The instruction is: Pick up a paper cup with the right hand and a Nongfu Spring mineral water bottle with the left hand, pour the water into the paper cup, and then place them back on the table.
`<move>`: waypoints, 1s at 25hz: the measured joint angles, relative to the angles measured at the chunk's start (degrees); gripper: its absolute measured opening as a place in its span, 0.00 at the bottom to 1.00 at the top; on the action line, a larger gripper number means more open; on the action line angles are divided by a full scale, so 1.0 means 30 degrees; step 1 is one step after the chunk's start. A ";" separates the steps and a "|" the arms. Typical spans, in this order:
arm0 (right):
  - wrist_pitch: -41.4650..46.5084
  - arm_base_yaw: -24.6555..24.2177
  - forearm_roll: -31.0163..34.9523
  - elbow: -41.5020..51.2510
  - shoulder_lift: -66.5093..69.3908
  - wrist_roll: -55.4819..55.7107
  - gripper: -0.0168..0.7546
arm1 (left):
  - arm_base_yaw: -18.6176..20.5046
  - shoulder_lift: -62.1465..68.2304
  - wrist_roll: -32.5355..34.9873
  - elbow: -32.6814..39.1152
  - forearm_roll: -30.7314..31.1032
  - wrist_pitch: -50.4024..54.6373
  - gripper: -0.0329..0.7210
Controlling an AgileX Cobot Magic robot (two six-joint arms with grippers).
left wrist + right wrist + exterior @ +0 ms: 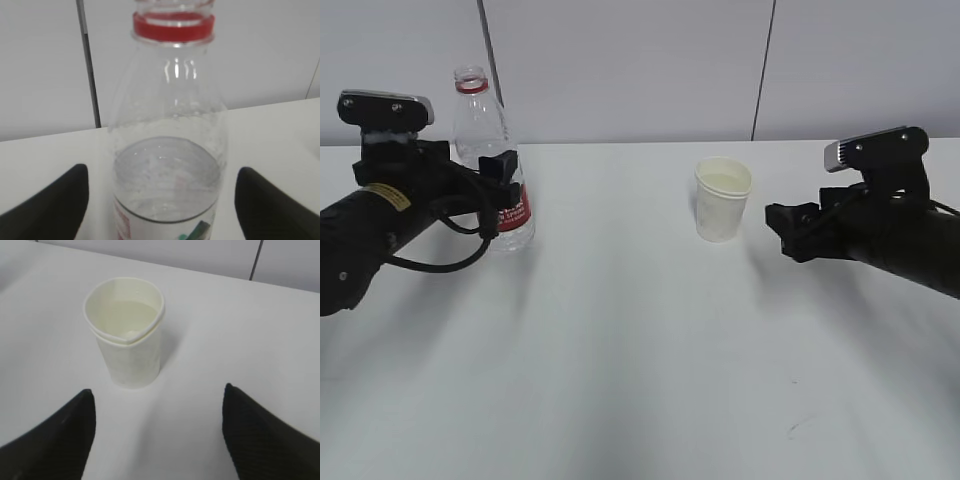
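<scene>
The Nongfu Spring bottle (488,140) stands uncapped at the table's back left, with a red neck ring and a red-and-white label. The water (165,192) fills roughly its lower part. My left gripper (498,190) is open with its jaws on either side of the bottle (170,115). Both fingers (55,210) stand clear of its wall. The paper cup (722,198) stands upright right of centre, its rim pinched on one side. My right gripper (788,228) is open and empty, just right of the cup. In the right wrist view the cup (127,340) is beyond the fingertips of that gripper (157,432).
The white table (640,360) spreads wide in front of both arms. A grey panelled wall (640,60) runs behind the table's far edge. A small dark mark (795,428) lies on the tabletop at the front right.
</scene>
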 joint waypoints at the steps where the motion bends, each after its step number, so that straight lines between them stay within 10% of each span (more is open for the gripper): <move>1: 0.0611 0.0000 -0.0029 0.0000 -0.0294 0.0000 0.78 | 0.0000 -0.0301 0.0000 0.0263 0.0000 0.0091 0.77; 11: 0.7261 0.0000 -0.0041 0.0050 -0.3107 0.0337 0.78 | 0.0000 -0.3643 0.0000 0.1534 0.0000 0.5522 0.77; 25: 2.3119 0.0000 0.2184 -0.2159 -0.6310 0.2785 0.78 | 0.0000 -0.9303 0.0000 0.1542 -0.1190 2.2609 0.77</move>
